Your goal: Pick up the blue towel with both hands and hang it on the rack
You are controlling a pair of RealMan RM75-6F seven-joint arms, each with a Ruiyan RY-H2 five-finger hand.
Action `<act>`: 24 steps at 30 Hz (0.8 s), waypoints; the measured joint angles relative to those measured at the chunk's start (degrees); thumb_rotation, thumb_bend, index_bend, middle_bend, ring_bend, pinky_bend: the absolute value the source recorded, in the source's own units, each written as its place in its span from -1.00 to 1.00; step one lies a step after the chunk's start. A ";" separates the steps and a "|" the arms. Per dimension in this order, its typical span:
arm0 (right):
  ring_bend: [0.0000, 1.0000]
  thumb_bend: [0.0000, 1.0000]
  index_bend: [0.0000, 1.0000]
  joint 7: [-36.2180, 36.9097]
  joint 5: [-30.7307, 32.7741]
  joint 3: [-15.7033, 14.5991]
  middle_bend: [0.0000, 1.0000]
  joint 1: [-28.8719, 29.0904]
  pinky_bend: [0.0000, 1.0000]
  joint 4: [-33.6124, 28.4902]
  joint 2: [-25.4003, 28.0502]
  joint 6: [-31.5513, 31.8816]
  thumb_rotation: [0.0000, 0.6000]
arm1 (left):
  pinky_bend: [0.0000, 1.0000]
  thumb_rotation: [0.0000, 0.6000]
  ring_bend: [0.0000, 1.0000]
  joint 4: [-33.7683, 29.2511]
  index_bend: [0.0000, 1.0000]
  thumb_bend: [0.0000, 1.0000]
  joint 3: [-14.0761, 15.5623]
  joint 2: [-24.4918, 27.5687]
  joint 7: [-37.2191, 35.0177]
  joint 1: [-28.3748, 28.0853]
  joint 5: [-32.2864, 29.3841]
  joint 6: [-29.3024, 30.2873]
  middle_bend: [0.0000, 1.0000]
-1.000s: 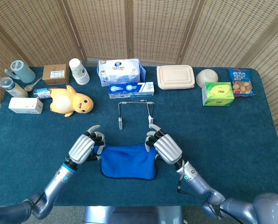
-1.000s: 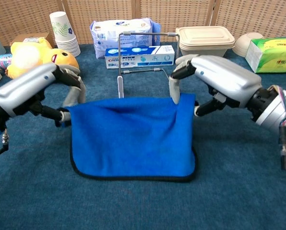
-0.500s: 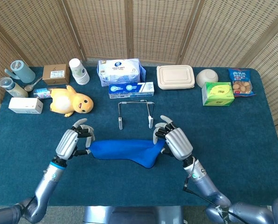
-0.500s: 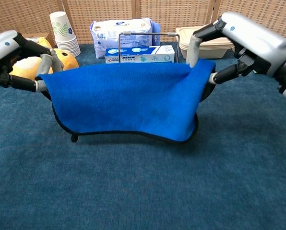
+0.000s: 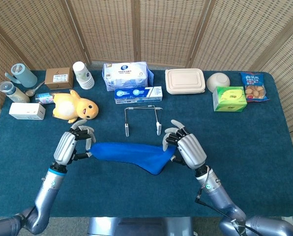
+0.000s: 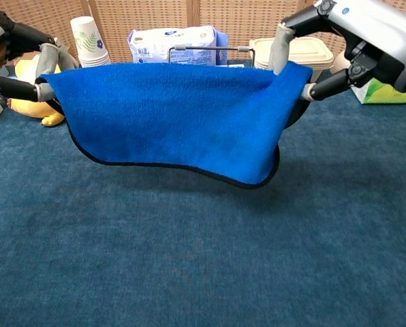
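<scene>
Fingers of my left hand [image 5: 71, 145] and right hand [image 5: 187, 149] each pinch a top corner of the blue towel [image 6: 176, 116], so it hangs spread and clear of the table [image 6: 189, 266], wire rack [image 5: 142, 118] just beyond my fingertips.

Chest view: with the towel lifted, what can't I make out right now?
- Rack: only its top bar shows in the chest view; the blue towel hides the legs.
- Left hand: cut off by the chest view's left edge.
- Right hand: partly cut off by the top and right edges.
- Package labels: too small to read in the head view.
</scene>
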 measured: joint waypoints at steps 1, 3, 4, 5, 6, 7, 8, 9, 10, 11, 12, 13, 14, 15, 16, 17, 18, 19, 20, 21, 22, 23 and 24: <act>-0.39 -0.15 0.96 -0.15 0.04 0.13 0.06 0.08 -0.70 -0.55 0.22 -0.19 1.00 | -0.66 1.00 -0.21 -0.19 0.59 -0.04 -0.10 0.07 0.05 0.01 0.06 0.09 0.24; -0.39 -0.14 0.96 -0.45 0.19 0.44 0.06 0.25 -0.70 -1.70 0.70 -0.60 1.00 | -0.66 1.00 -0.21 -0.63 0.60 -0.04 -0.28 0.28 0.17 0.01 0.13 0.17 0.24; -0.39 -0.14 0.96 -0.56 0.28 0.58 0.06 0.31 -0.70 -2.19 0.89 -0.76 1.00 | -0.66 1.00 -0.21 -0.87 0.60 -0.04 -0.37 0.40 0.28 0.00 0.15 0.17 0.24; -0.39 -0.14 0.96 -0.68 0.40 0.72 0.06 0.37 -0.70 -2.69 1.07 -0.92 1.00 | -0.66 1.00 -0.20 -1.12 0.60 -0.04 -0.47 0.55 0.43 -0.03 0.18 0.17 0.24; -0.39 -0.14 0.96 -0.81 0.61 0.91 0.06 0.44 -0.70 -3.36 1.30 -1.16 1.00 | -0.66 1.00 -0.20 -1.46 0.60 -0.04 -0.62 0.75 0.70 -0.06 0.22 0.17 0.24; -0.39 -0.14 0.96 -0.90 0.78 1.05 0.06 0.50 -0.70 -3.85 1.47 -1.34 1.00 | -0.66 1.00 -0.20 -1.71 0.60 -0.04 -0.74 0.90 0.90 -0.09 0.24 0.18 0.24; -0.39 -0.14 0.96 -1.00 0.97 1.20 0.06 0.55 -0.70 -4.35 1.62 -1.54 1.00 | -0.66 1.00 -0.21 -1.99 0.60 -0.04 -0.87 1.04 1.10 -0.12 0.25 0.18 0.24; -0.39 -0.14 0.96 -1.17 1.23 1.39 0.06 0.64 -0.70 -4.98 1.84 -1.83 1.00 | -0.66 1.00 -0.21 -2.36 0.60 -0.04 -1.05 1.23 1.28 -0.18 0.26 0.16 0.24; -0.39 -0.14 0.96 -1.30 1.45 1.53 0.06 0.71 -0.70 -5.46 1.99 -2.08 1.00 | -0.66 1.00 -0.21 -2.69 0.60 -0.03 -1.19 1.39 1.40 -0.23 0.26 0.14 0.24; -0.39 -0.14 0.96 -1.41 1.68 1.68 0.06 0.79 -0.70 -5.93 2.13 -2.35 1.00 | -0.66 1.00 -0.21 -3.05 0.60 -0.03 -1.36 1.55 1.54 -0.29 0.26 0.12 0.24; -0.39 -0.14 0.96 -1.50 1.94 1.92 0.06 0.96 -0.70 -6.62 2.31 -2.73 1.00 | -0.66 1.00 -0.21 -3.60 0.60 -0.03 -1.69 1.80 1.81 -0.42 0.36 0.19 0.24; -0.39 -0.14 0.96 -1.63 2.16 2.12 0.06 1.11 -0.70 -7.17 2.47 -3.07 1.00 | -0.66 1.00 -0.21 -4.03 0.60 -0.03 -1.90 2.01 2.09 -0.51 0.41 0.20 0.24; -0.39 -0.14 0.96 -1.81 2.47 2.36 0.06 1.28 -0.70 -7.71 2.63 -3.44 1.00 | -0.66 1.00 -0.21 -4.44 0.60 -0.03 -2.08 2.21 2.44 -0.60 0.44 0.19 0.24; -0.39 -0.14 0.96 -2.09 2.94 2.71 0.06 1.52 -0.70 -8.35 2.84 -3.97 1.00 | -0.66 1.00 -0.21 -4.93 0.60 -0.03 -2.33 2.49 2.90 -0.73 0.46 0.16 0.24; -0.39 -0.14 0.96 -2.31 3.29 2.98 0.06 1.70 -0.70 -8.73 2.99 -4.32 1.00 | -0.66 1.00 -0.21 -5.22 0.60 -0.03 -2.52 2.69 3.18 -0.82 0.46 0.12 0.24; -0.39 -0.14 0.96 -2.51 3.61 3.25 0.06 1.88 -0.70 -9.03 3.10 -4.63 1.00 | -0.66 1.00 -0.21 -5.42 0.60 -0.03 -2.71 2.83 3.39 -0.91 0.45 0.08 0.24; -0.39 -0.14 0.96 -2.75 4.00 3.57 0.06 2.10 -0.70 -9.33 3.21 -4.98 1.00 | -0.66 1.00 -0.21 -5.63 0.60 -0.03 -2.94 2.97 3.60 -1.01 0.41 0.05 0.24; -0.39 -0.14 0.96 -2.88 4.30 3.78 0.06 2.25 -0.70 -9.53 3.27 -5.23 1.00 | -0.66 1.00 -0.21 -5.78 0.60 -0.03 -3.13 3.08 3.73 -1.08 0.37 0.04 0.24; -0.39 -0.14 0.96 -3.00 4.60 4.01 0.06 2.41 -0.70 -9.74 3.31 -5.48 1.00 | -0.66 1.00 -0.21 -5.91 0.60 -0.03 -3.32 3.17 3.86 -1.14 0.33 0.06 0.24; -0.39 -0.14 0.96 -3.14 4.97 4.33 0.06 2.63 -0.70 -9.99 3.37 -5.82 1.00 | -0.66 1.00 -0.21 -6.08 0.60 -0.03 -3.58 3.29 4.05 -1.21 0.25 0.09 0.24; -0.39 -0.14 0.96 -3.24 5.24 4.56 0.06 2.80 -0.70 -10.14 3.41 -6.08 1.00 | -0.66 1.00 -0.21 -6.21 0.60 -0.02 -3.77 3.38 4.19 -1.27 0.18 0.11 0.24; -0.39 -0.14 0.96 -3.33 5.48 4.76 0.06 2.97 -0.70 -10.26 3.44 -6.32 1.00 | -0.66 1.00 -0.21 -6.34 0.60 -0.03 -3.96 3.47 4.31 -1.32 0.09 0.11 0.25; -0.39 -0.14 0.96 -3.42 5.75 5.03 0.06 3.23 -0.70 -10.38 3.47 -6.64 1.00 | -0.66 1.00 -0.21 -6.52 0.60 -0.03 -4.20 3.59 4.43 -1.40 -0.06 0.10 0.25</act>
